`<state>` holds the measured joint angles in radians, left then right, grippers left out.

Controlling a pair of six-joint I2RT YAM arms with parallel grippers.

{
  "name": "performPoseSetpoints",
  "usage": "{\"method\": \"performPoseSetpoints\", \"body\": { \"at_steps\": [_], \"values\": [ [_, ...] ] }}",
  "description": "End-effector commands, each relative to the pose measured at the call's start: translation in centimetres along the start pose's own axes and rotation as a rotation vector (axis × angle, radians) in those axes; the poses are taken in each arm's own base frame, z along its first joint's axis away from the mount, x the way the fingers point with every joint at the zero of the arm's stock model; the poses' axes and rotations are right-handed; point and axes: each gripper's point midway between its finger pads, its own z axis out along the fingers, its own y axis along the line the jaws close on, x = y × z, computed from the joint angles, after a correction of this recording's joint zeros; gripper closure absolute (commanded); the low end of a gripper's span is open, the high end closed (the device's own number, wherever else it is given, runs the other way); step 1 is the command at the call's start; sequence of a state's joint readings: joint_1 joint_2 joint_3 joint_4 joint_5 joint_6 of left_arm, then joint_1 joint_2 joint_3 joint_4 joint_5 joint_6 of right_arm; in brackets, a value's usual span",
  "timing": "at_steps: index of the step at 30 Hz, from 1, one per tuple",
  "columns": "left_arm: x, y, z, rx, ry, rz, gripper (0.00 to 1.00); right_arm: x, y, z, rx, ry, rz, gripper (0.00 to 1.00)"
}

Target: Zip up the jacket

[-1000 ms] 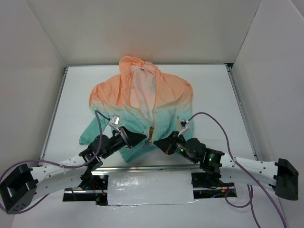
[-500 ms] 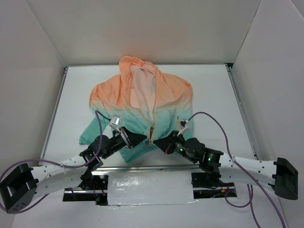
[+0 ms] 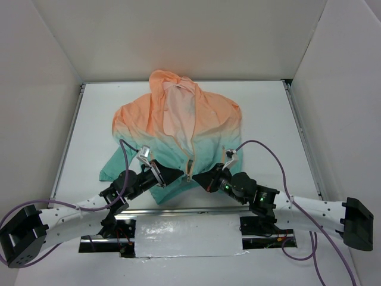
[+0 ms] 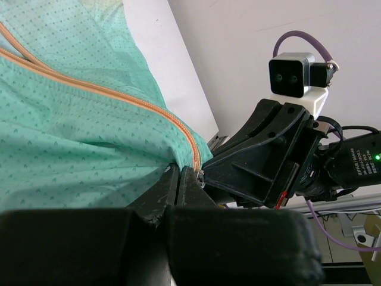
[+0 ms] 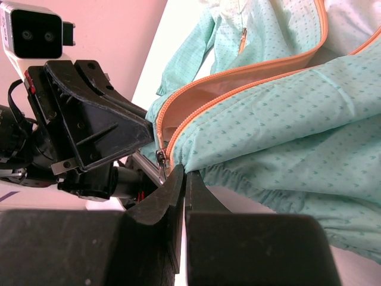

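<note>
The jacket [image 3: 208,119] was peach-orange over the far hood and shoulders, fading to teal toward the near hem. The teal cloth carried a fine print of small darker triangles. Zipper tape [image 4: 113,95] orange; lining [image 3: 178,116] pale pinkish-cream. Table [image 3: 268,119] was white. Left gripper [image 3: 181,173] and right gripper [image 3: 196,177] were black; left arm [image 3: 65,217] and right arm [image 3: 315,208] white; cable [image 4: 302,34] purple. Green light [image 3: 261,201] glowed on the right arm.

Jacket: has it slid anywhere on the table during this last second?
No. The jacket has not shifted: its hood meets the far edge of the table exactly as before.
</note>
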<state>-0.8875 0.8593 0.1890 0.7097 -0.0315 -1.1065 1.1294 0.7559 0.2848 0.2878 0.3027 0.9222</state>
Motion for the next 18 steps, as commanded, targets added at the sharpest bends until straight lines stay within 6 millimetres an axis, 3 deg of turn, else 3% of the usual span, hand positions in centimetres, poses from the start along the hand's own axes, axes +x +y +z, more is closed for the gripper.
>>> {"method": "performPoseSetpoints", "body": {
  "at_steps": [1,18],
  "values": [
    [-0.78,-1.65,-0.11,0.063,-0.034,-0.011,1.00,-1.34,1.04,0.31,-0.033,-0.055,0.006,1.00],
    [-1.24,-2.16,0.07,0.071,-0.047,-0.012,1.00,-0.83,0.77,0.36,-0.040,-0.043,0.010,1.00]
  ]
}}
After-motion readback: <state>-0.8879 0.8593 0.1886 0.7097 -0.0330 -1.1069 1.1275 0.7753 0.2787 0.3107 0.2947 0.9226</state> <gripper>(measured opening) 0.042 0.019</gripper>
